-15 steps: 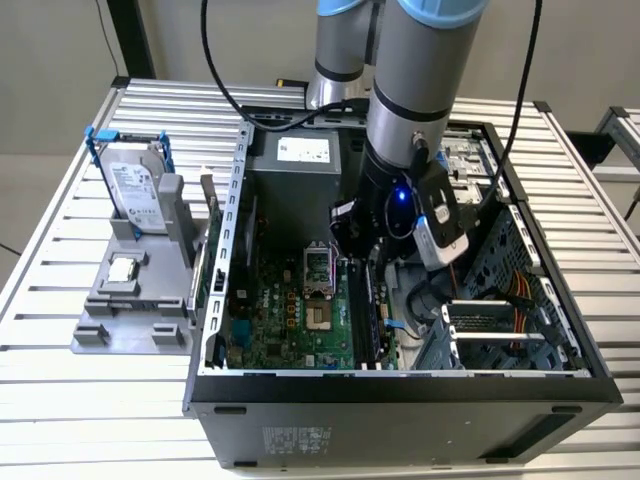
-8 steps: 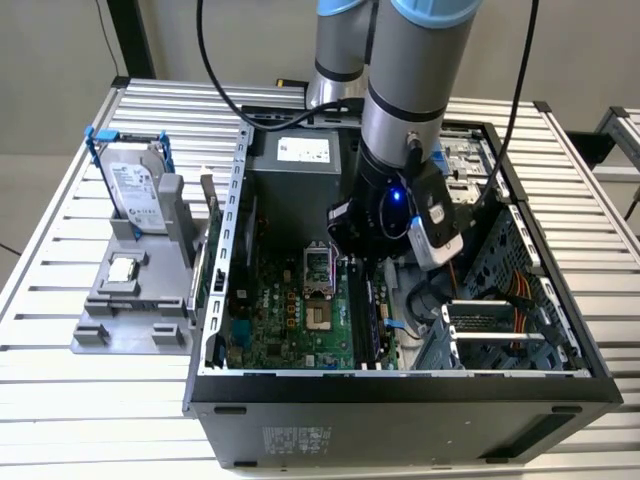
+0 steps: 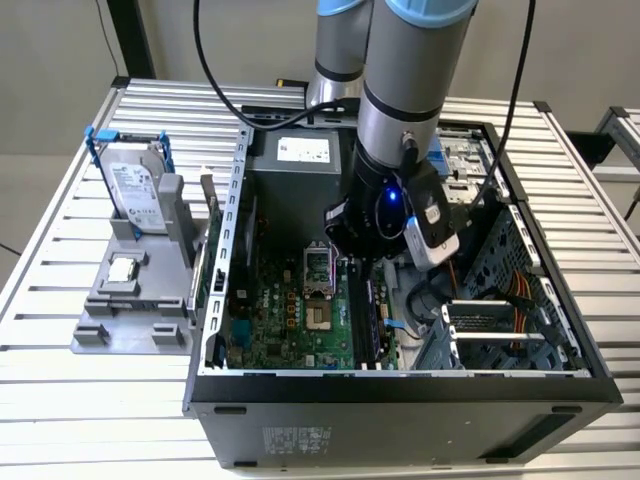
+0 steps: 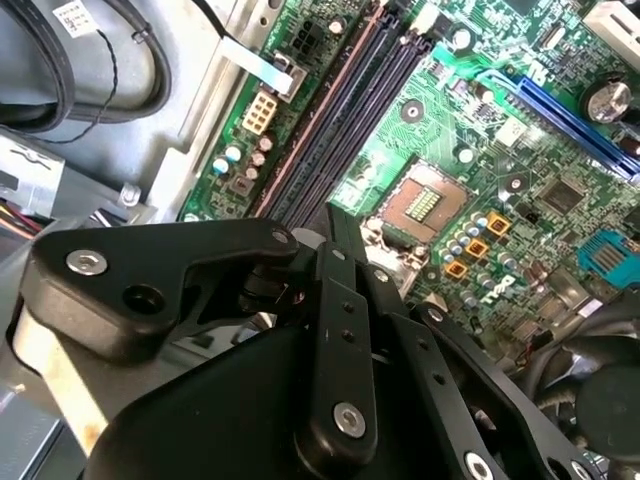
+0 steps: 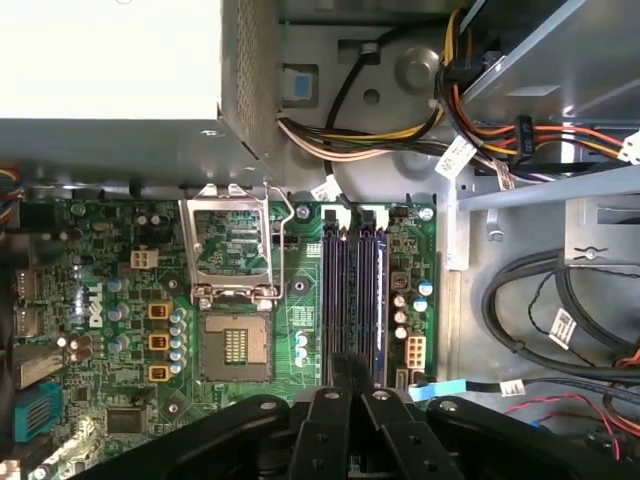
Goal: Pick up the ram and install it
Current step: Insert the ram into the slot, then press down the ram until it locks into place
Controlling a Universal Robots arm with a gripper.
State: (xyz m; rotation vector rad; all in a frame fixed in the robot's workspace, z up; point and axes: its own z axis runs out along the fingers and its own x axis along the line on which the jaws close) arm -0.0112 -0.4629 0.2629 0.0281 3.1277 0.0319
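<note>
Open computer case (image 3: 560, 330) on a slatted table (image 3: 60, 250): the gripper is empty, with the memory slots (image 5: 340, 290) directly below.

The exterior view looks steeply down on the open computer case (image 3: 400, 385) from its front edge, from well back. Both wrist views ride close above the motherboard (image 5: 120, 290), looking past the gripper linkage (image 4: 340, 330). Both share the processor socket (image 5: 235, 345) and memory slots (image 4: 345, 125), the slots toward 3 o'clock of the socket in the first wrist view.
</note>
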